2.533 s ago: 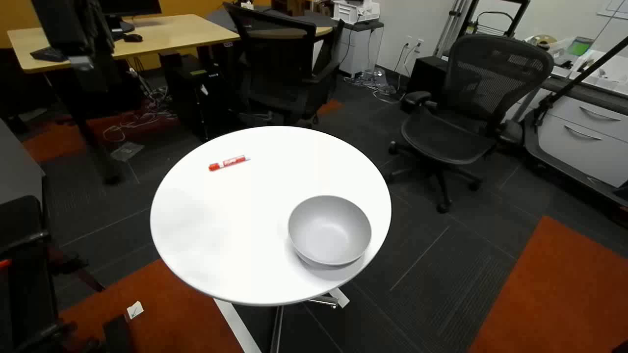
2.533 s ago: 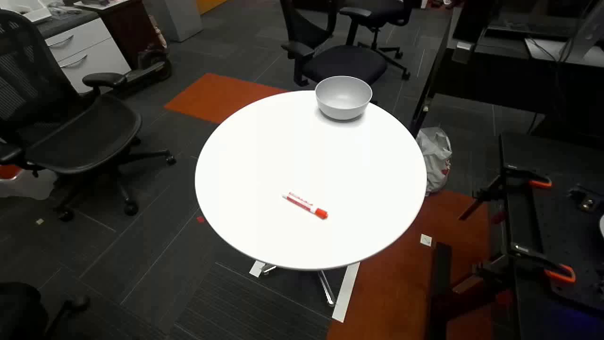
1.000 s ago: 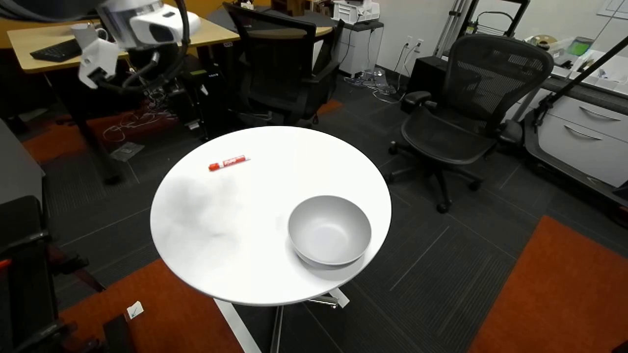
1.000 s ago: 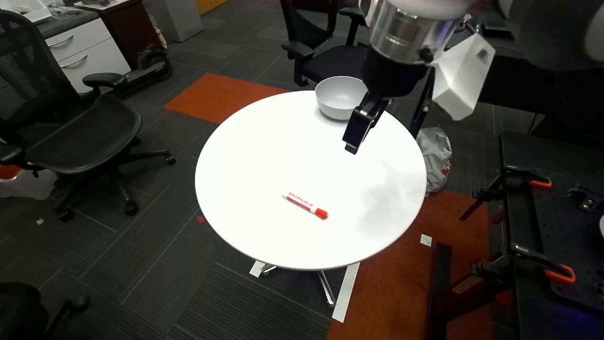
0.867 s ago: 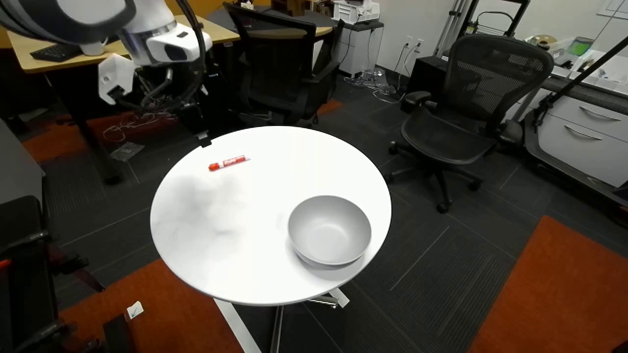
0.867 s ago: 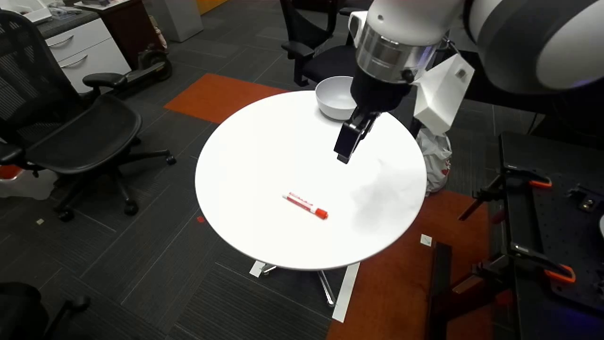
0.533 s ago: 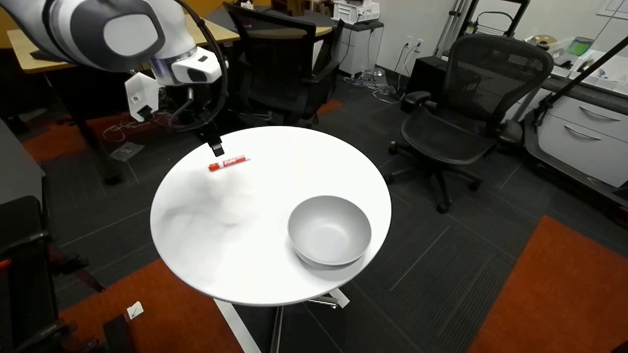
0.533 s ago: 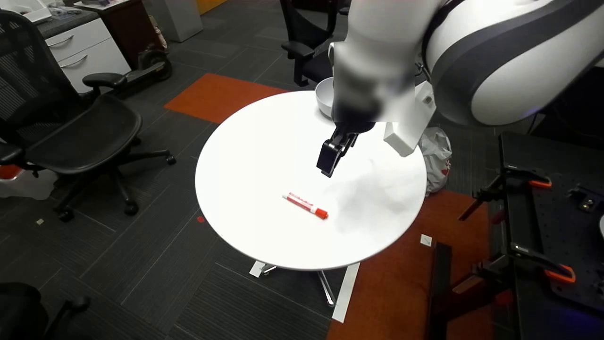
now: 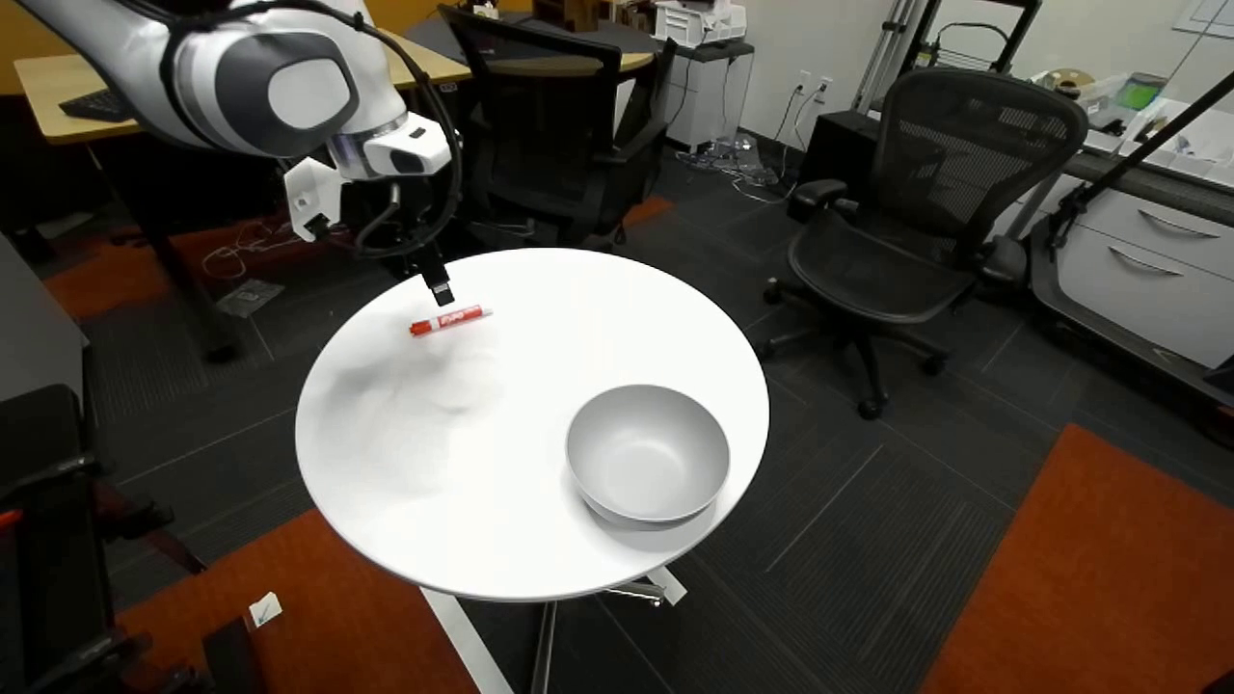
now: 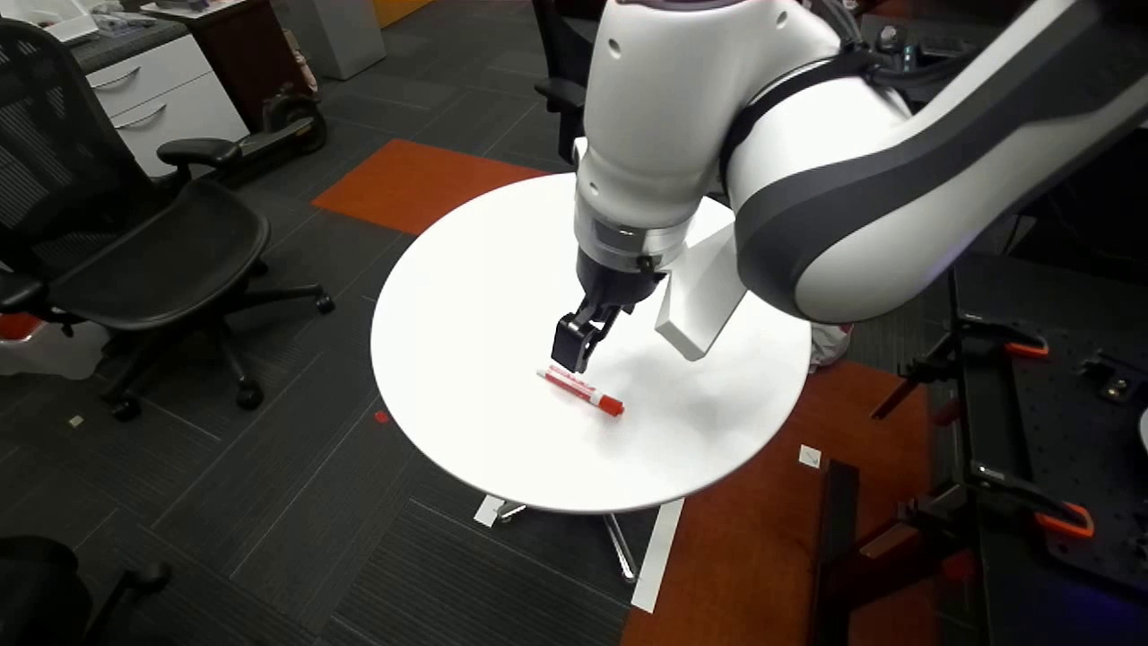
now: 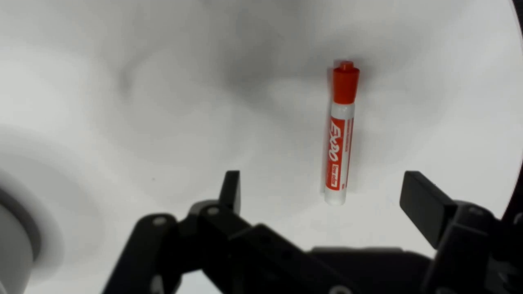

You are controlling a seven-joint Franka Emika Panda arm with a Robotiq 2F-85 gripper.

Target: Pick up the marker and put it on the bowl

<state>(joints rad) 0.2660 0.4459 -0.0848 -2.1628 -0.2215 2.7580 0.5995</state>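
Observation:
The red and white marker lies flat on the white round table. It also shows in an exterior view and in the wrist view, red cap pointing away from me. My gripper is open and empty, with fingers wide apart. In the wrist view the marker's white end lies between the fingers, touching neither. The gripper is just above the marker in both exterior views. The grey bowl stands upright and empty; its edge shows in the wrist view. My arm hides it in an exterior view.
A black office chair stands on the floor beside the table. A dark bench with orange-tipped clamps stands near the table. The table's edge shows at the right of the wrist view.
My arm has come into view, moved over the table and come down to the marker. The marker and the bowl have not moved.

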